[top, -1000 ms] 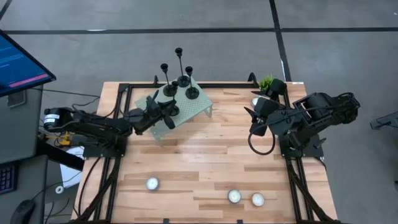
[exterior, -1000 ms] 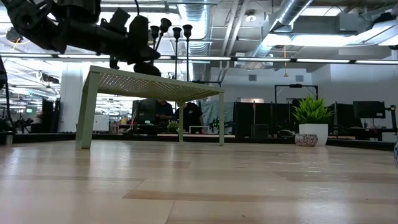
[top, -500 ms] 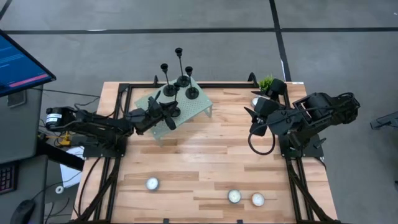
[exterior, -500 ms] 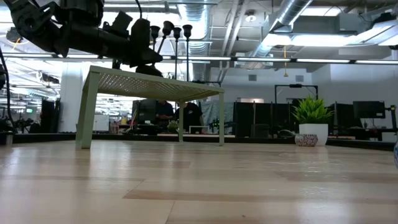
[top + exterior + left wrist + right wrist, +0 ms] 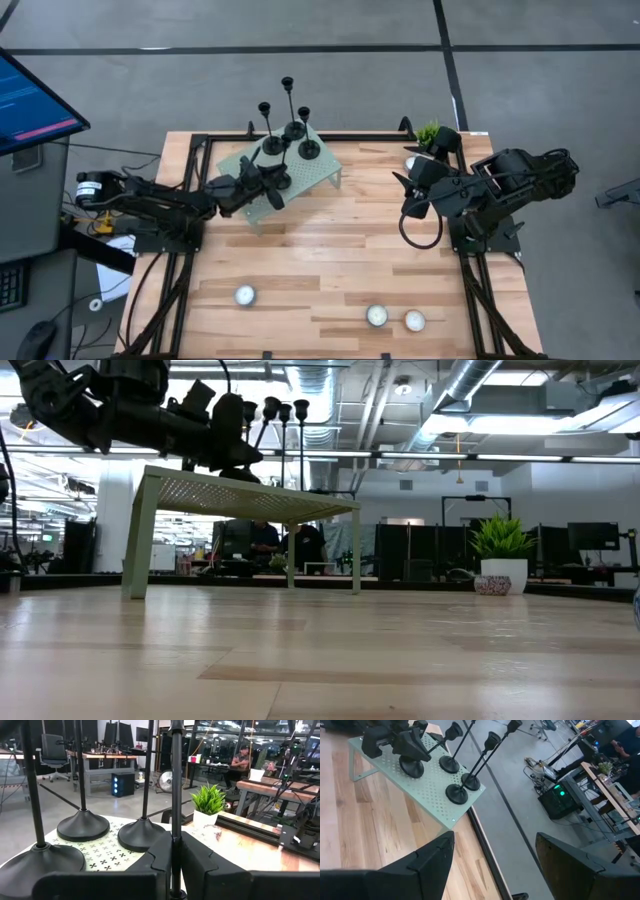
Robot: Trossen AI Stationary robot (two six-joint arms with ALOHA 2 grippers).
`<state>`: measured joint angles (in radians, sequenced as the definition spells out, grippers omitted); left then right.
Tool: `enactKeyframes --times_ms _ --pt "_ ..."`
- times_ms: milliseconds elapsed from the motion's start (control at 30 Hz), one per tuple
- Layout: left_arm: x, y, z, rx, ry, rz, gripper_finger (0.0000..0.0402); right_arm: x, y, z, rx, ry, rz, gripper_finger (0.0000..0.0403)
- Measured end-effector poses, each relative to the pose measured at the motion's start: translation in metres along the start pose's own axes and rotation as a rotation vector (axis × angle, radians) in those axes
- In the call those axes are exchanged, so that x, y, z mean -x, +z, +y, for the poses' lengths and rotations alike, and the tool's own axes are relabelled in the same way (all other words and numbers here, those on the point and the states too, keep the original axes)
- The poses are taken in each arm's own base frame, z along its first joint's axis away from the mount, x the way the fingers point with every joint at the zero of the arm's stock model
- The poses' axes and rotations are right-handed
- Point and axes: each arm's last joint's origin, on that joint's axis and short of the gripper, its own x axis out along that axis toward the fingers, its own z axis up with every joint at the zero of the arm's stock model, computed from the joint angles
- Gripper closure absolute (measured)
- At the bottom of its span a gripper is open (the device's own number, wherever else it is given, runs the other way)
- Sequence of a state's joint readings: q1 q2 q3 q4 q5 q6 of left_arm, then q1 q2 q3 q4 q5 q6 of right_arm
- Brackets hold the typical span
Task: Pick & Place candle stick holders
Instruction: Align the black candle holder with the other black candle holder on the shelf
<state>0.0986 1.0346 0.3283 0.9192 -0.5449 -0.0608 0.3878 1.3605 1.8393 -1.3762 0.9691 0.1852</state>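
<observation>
Four candle stick holders (image 5: 290,130) stand on the pale green stand (image 5: 322,172) at the table's (image 5: 320,270) far left; three have stems vertical, cups up, disc bases flat on the perforated top. In the high view those three stems lean toward the far edge, which is only perspective. Nearest one (image 5: 175,790) is held tilted btwn the left gripper (image 5: 176,865) fingers, which are pinched nearly closed on its thin stem, low, just above the base. Left arm reaches in roughly level from the table's left side, wrist over the stand's near corner. Right gripper (image 5: 492,857) hangs w/ fingers spread wide, holding nothing, arm folded back at the far right, well apart from the stand.
</observation>
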Motion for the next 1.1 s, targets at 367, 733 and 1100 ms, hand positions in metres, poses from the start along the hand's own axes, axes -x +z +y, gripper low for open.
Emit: enactKeyframes --times_ms 367,733,1100 --pt "0.007 0.000 -0.010 -0.066 -0.053 0.005 0.0313 0.000 0.001 0.000 -0.014 0.002 -0.009 0.0133" --pt "0.013 0.008 -0.013 -0.090 -0.040 -0.023 0.0277 0.000 0.003 0.000 -0.028 0.003 -0.018 0.0132" --pt "0.027 0.021 -0.018 -0.091 -0.044 -0.061 0.0262 0.000 0.004 0.001 -0.036 0.004 -0.024 0.0132"
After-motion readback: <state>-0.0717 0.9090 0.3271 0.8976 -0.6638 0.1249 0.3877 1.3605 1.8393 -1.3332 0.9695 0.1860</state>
